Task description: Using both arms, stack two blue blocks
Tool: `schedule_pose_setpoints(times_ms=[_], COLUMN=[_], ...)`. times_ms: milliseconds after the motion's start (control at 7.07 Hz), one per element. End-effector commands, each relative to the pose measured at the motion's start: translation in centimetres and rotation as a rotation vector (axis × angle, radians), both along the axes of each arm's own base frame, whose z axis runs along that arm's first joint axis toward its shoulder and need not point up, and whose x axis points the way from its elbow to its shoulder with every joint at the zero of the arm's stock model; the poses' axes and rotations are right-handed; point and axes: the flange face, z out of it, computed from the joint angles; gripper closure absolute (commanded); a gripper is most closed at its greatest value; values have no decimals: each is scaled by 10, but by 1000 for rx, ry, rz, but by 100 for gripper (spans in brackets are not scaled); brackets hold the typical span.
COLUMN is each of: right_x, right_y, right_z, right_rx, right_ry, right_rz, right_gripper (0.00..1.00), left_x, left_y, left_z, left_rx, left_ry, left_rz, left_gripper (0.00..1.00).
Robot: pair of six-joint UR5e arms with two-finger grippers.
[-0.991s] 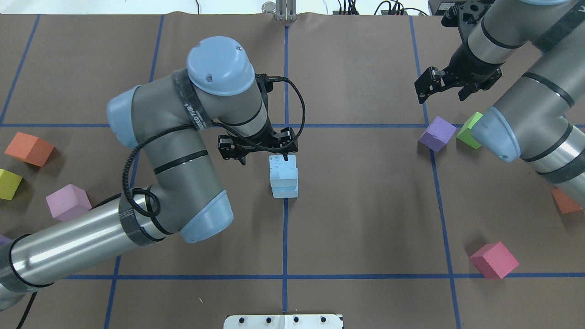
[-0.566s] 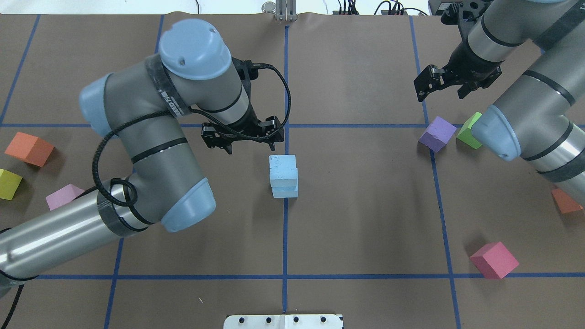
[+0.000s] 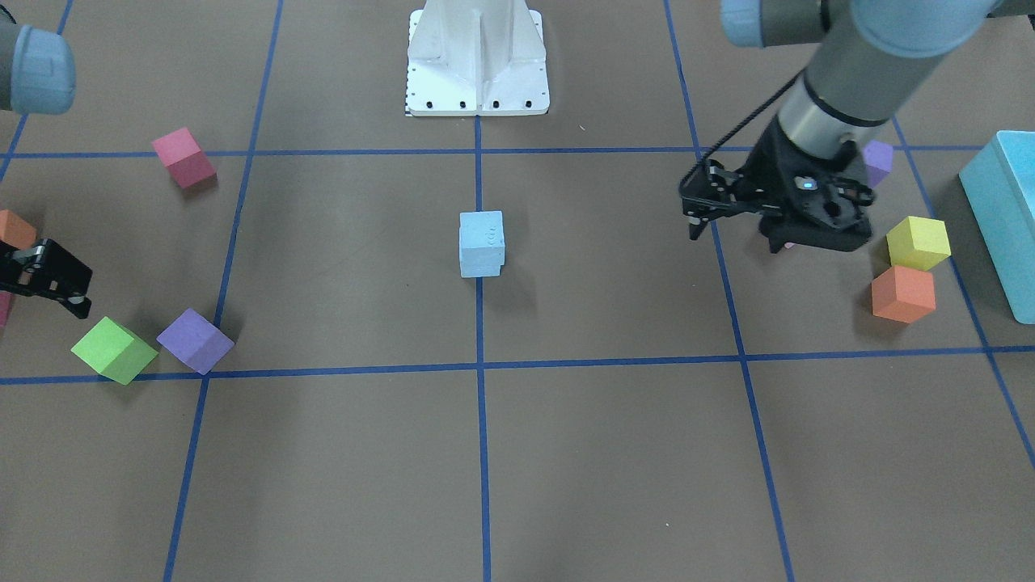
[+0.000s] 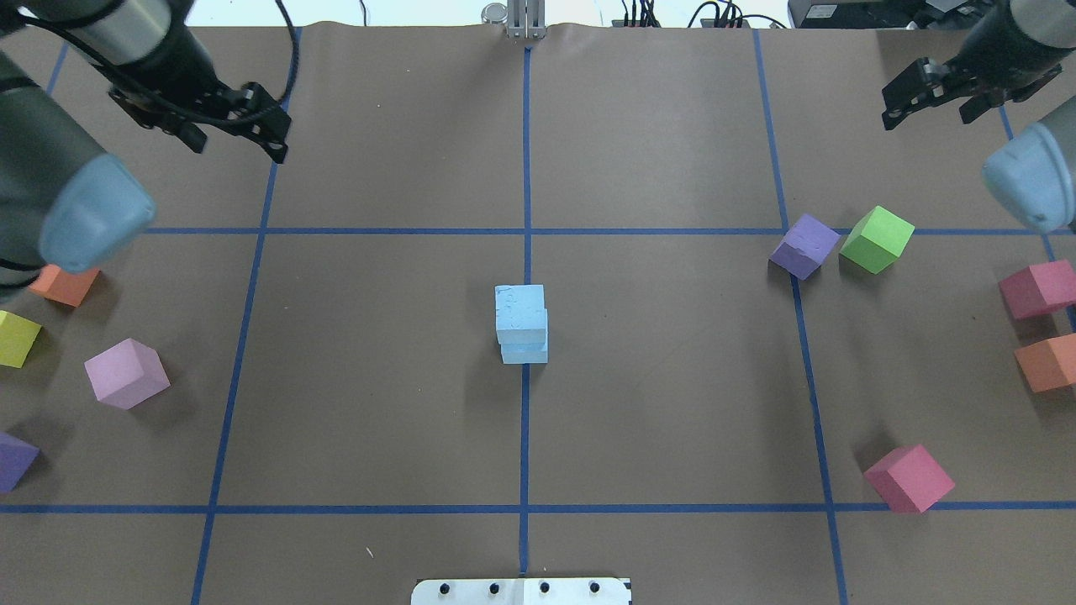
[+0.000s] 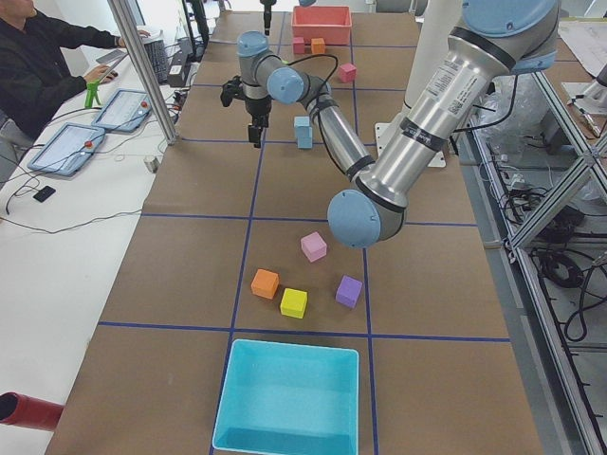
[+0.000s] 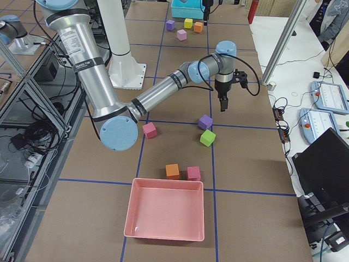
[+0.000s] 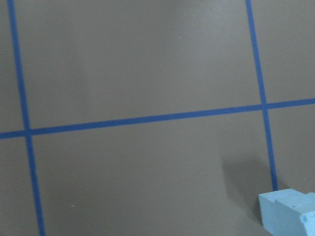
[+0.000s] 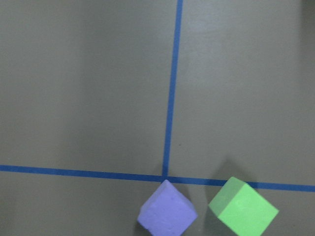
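Observation:
Two pale blue blocks stand stacked at the table's centre, the upper blue block (image 4: 519, 308) sitting slightly askew on the lower one (image 4: 525, 354); the stack (image 3: 482, 242) stands alone, touched by nothing. My left gripper (image 4: 237, 147) hangs open and empty over the far left of the table, well away from the stack; its wrist view catches only a corner of a blue block (image 7: 288, 212). My right gripper (image 4: 929, 118) is open and empty at the far right corner, above the purple and green cubes.
A purple cube (image 4: 804, 245) and a green cube (image 4: 877, 239) lie at right, with pink (image 4: 909, 479), crimson (image 4: 1038, 288) and orange (image 4: 1046, 363) cubes nearer. Orange (image 4: 63, 284), yellow (image 4: 17, 338) and pink (image 4: 126, 373) cubes lie at left. A turquoise bin (image 5: 289, 398) and a pink bin (image 6: 164, 215) sit at the table's ends.
My left arm has pulled back from the stack to the far left with its gripper open. The right arm has retreated further to the right. The stack has not moved.

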Motion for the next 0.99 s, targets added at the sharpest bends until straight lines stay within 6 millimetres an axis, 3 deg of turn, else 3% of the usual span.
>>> schedule_pose_setpoints(times_ms=[0,283,425,566,708,849], right_x=[53,76,91,106,128,142], right_y=[-3,-15,-25,-30,-25,-13], right_z=[34,61,82,101,133,158], right_rx=[71,113,94,53,-15,-29], right_ry=[15,16,26,31,13,19], right_rz=[15,48,78,97,117,101], right_gripper=[0,0,0,0,0,0], left_x=[-115,-183,-209,-218,-237,-249], left_y=[-23,-23,-18,-19,-21,-27], left_z=[69,121,157,188,229,251], left_rx=[80,89,77,53,35,32], left_ry=[-61,-109,-130,-142,-155,-157], left_rz=[0,6,16,37,67,57], left_gripper=[1,1,1,1,1,1])
